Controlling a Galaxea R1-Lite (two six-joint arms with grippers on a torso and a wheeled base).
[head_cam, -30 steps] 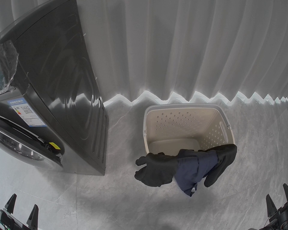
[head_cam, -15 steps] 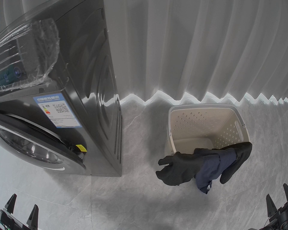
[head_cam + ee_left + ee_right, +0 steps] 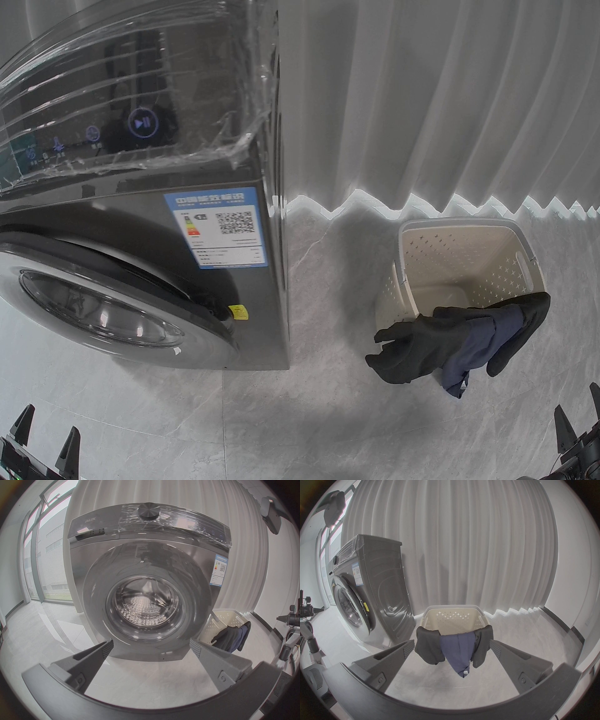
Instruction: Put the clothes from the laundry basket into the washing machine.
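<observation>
The dark grey washing machine [image 3: 206, 187] stands on the left, its round glass door [image 3: 100, 306] facing me and looking closed. A cream laundry basket [image 3: 465, 262] sits on the floor to its right. A black garment [image 3: 415, 347] and a navy one [image 3: 478, 347] hang over the basket's near rim. My left gripper [image 3: 45, 437] is low at the left, open and empty, in front of the machine door [image 3: 145, 606]. My right gripper [image 3: 578, 422] is low at the right, open and empty, facing the basket [image 3: 453, 617] and the draped clothes [image 3: 457, 652] from some distance.
A white curtain [image 3: 437, 94] hangs behind the basket and machine. Plastic film [image 3: 125, 81] covers the machine's control panel. Grey tiled floor [image 3: 312, 425] lies open between me, the machine and the basket.
The whole head picture has shifted: the camera turned toward the machine, which now fills more of the left while the basket sits farther right. Both grippers have moved too, staying at the same height.
</observation>
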